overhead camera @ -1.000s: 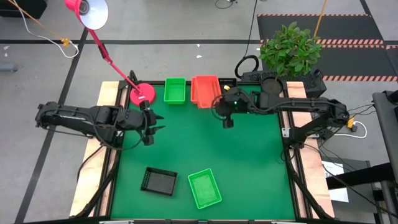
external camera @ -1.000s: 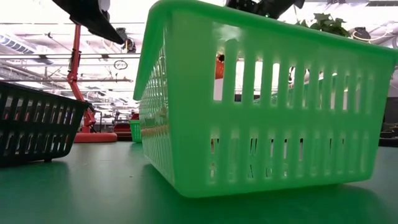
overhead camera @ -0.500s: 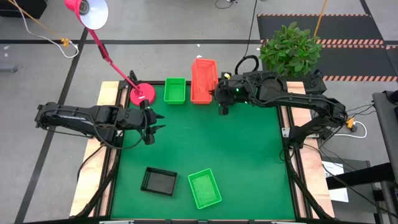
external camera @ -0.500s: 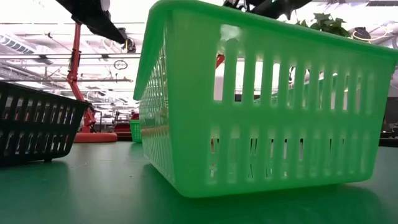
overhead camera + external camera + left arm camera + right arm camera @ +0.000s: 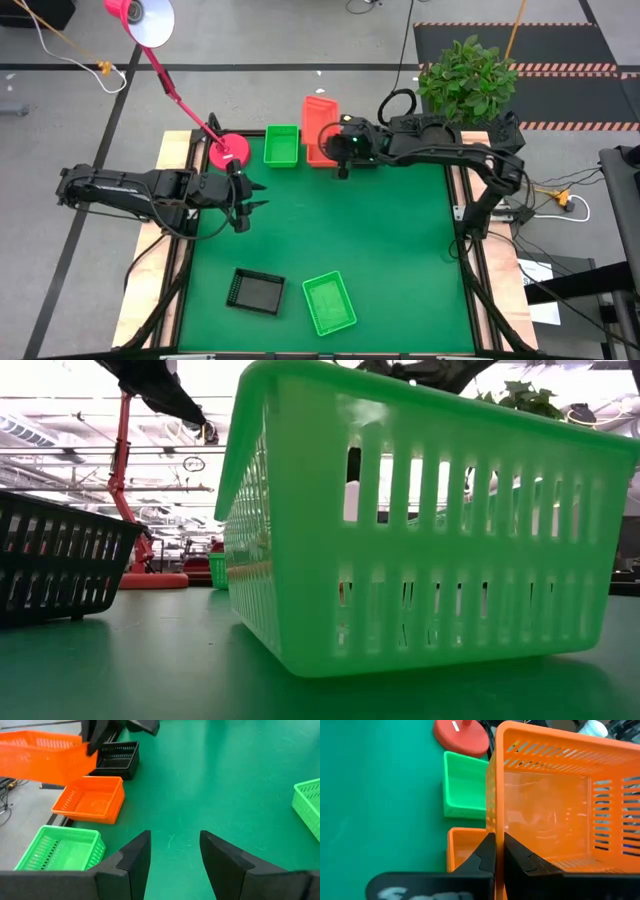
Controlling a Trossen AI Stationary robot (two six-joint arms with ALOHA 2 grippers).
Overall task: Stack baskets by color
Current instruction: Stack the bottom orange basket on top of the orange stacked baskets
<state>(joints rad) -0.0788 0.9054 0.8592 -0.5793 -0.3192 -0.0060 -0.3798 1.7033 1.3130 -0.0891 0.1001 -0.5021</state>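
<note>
My right gripper is shut on an orange-red basket and holds it in the air at the table's far edge. Right below it a second orange-red basket rests on its base on the mat. Next to that stand a green basket and a black basket. Near the front edge sit another black basket and another green basket. My left gripper hovers open over the left of the mat, with nothing between its fingers. My right gripper pinches one wall of the orange-red basket at its rim, one finger inside the basket and one outside. The fingers come from the table's right, slanting down. The basket is lifted clear and hangs tilted above the other orange-red basket.
A red round lamp base with its slanting pole stands at the far left corner, beside the green basket. A potted plant is behind the right arm. The middle of the green mat is bare.
My right gripper has carried the orange-red basket toward the table's left and far edge, still shut on it. The basket has stayed lifted and now hangs over the other orange-red basket, beside the green one.
</note>
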